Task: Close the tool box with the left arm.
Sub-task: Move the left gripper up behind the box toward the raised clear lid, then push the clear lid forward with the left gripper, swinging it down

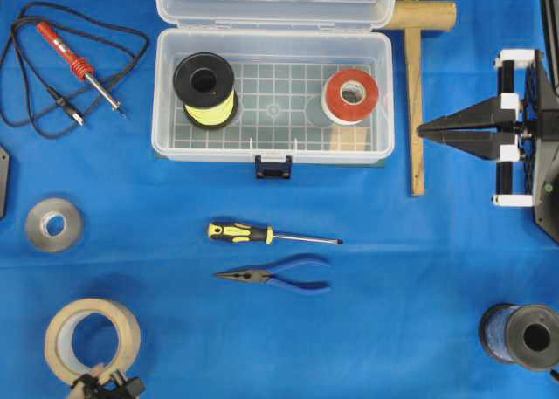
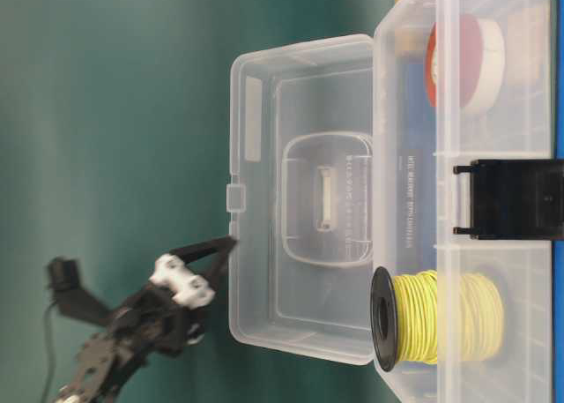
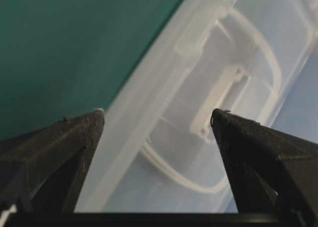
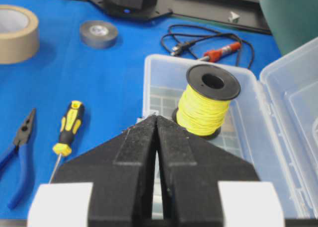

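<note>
The clear tool box [image 1: 166, 111] stands open at the back middle, its dark latch [image 1: 272, 165] facing front. Its lid [image 1: 271, 2] stands raised behind it. Inside are a yellow wire spool [image 1: 205, 89] and a red-and-white tape roll [image 1: 351, 95]. My left gripper [image 2: 220, 249] is out of the overhead view. In the table-level view it sits behind the lid [image 2: 300, 191], its tips close to the outer face. In the left wrist view it [image 3: 158, 113] is open, with the lid [image 3: 198, 88] and its clear handle just ahead. My right gripper [image 1: 421, 130] is shut and empty, right of the box, and shows in its wrist view [image 4: 157, 118].
A wooden mallet [image 1: 415, 93] lies between the box and my right gripper. A screwdriver [image 1: 262, 234] and blue pliers [image 1: 279, 275] lie in front of the box. A soldering iron [image 1: 79, 63], grey tape [image 1: 54, 224] and beige tape [image 1: 92, 340] are left. A blue spool [image 1: 522, 336] is front right.
</note>
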### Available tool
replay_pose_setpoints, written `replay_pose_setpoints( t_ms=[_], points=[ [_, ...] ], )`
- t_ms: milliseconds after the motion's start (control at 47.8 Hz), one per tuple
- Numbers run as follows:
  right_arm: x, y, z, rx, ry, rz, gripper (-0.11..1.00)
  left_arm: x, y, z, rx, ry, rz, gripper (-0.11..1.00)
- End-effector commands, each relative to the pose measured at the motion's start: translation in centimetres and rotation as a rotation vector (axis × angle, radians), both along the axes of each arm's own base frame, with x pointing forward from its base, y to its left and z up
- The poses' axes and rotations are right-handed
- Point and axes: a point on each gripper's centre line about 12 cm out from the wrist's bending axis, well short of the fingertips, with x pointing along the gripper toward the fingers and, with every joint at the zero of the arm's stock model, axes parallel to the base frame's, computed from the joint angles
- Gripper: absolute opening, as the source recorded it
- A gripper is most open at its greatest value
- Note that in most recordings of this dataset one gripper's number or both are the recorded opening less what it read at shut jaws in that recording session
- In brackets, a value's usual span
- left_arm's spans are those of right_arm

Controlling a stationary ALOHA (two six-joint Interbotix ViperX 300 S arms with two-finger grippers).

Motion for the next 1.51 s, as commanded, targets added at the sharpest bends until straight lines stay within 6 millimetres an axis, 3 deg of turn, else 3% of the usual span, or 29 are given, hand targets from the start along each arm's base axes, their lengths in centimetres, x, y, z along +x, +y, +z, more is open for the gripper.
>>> replay_pose_setpoints(
  t_ms=[0, 272, 482, 1068, 1487],
  points=[
    [0.2, -0.1, 0.3, 0.0, -0.003, -0.006, 0.0, 0.3, 0.3, 0.7, 0.012, -0.016, 0.001, 0.9],
    [0.1, -0.5, 0.2, -0.005, 0.008, -0.022, 0.0, 0.4, -0.3, 0.0, -0.01, 0.004, -0.007, 0.9],
    [0.1, -0.6, 0.1, -0.005, 0.011, -0.026, 0.0, 1.0, -1.9, 0.1, -0.043, 0.044, -0.045, 0.9],
    [0.1, -0.9, 0.1, -0.005, 0.014, -0.037, 0.0, 0.5, -9.5, 4.7, -0.094, 0.077, -0.169, 0.9],
    [0.1, -0.9, 0.0, -0.005, 0.016, -0.037, 0.0, 0.1, -15.0, 5.9, -0.105, 0.067, -0.277, 0.9]
  ],
)
